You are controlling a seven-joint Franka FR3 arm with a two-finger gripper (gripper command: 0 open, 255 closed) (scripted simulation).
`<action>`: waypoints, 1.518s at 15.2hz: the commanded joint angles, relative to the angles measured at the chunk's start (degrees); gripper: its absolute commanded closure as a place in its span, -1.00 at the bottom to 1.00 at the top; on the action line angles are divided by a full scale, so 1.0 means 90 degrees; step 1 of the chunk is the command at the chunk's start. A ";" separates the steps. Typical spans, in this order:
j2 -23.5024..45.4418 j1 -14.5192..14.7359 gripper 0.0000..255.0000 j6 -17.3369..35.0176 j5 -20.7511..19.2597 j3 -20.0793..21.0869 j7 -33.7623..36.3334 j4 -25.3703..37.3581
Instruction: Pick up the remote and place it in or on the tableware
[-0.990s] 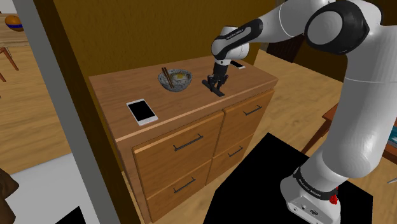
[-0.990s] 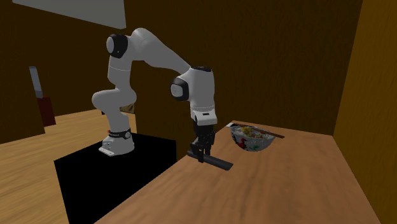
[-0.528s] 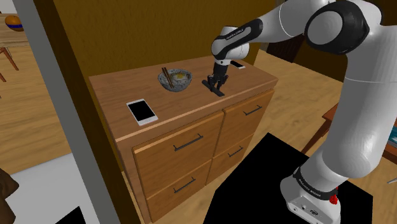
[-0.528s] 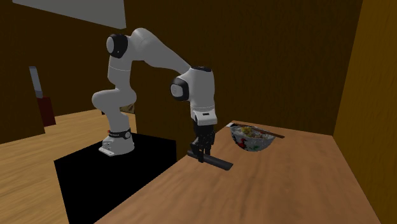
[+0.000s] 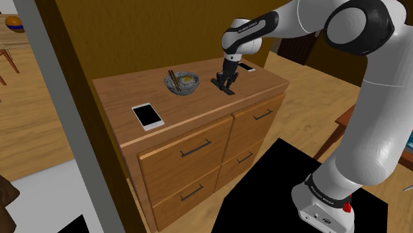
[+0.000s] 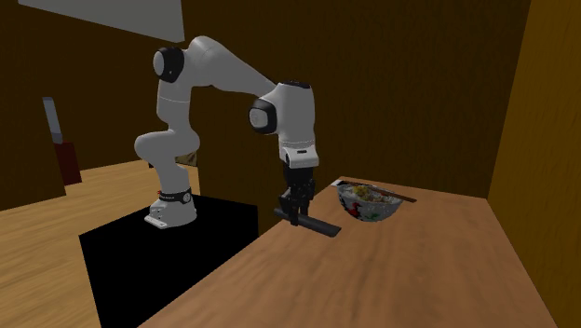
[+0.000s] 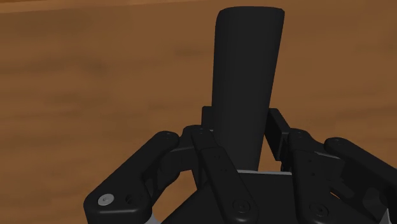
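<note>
My hand [image 5: 224,80] is clamped on the remote [image 5: 226,88], a finger pressed to each long side near one end. The wrist view has the remote [image 7: 245,63] running out from between my fingers [image 7: 210,124] as a plain black bar over brown wood, and its gripped end is hidden behind my hand [image 7: 242,127]. It sits low over the tabletop [image 5: 198,109], just to the shoulder view's right of the bowl [image 5: 183,82] and apart from it. I cannot tell whether its lower end touches the wood.

In the second exterior view the remote [image 6: 318,226] slants out from my hand [image 6: 292,212] down to the right.

There is small lettering on my forearm [image 5: 248,28] and on the ring at my base [image 5: 324,194], both too small to read. Chopsticks [image 5: 173,80] stick out of the bowl. A phone [image 5: 147,115] lies on the tabletop near the left front edge, its screen dark. A second flat thing [image 5: 246,66] at the far right is partly hidden by my arm.
</note>
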 commanded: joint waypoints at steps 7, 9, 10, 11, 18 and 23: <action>-0.0284 0.0010 1.00 -0.0588 -0.0082 -0.0027 0.0086 0.0309; -0.0342 0.0011 1.00 -0.0739 -0.0099 -0.0032 0.0106 0.0403; -0.0370 0.0012 1.00 -0.0815 -0.0108 -0.0035 0.0116 0.0452; -0.0396 0.0012 1.00 -0.0891 -0.0116 -0.0037 0.0125 0.0503; -0.0546 0.0011 1.00 -0.1436 -0.0163 -0.0050 0.0188 0.0902; -0.0614 0.0007 1.00 -0.1837 -0.0187 -0.0058 0.0229 0.1238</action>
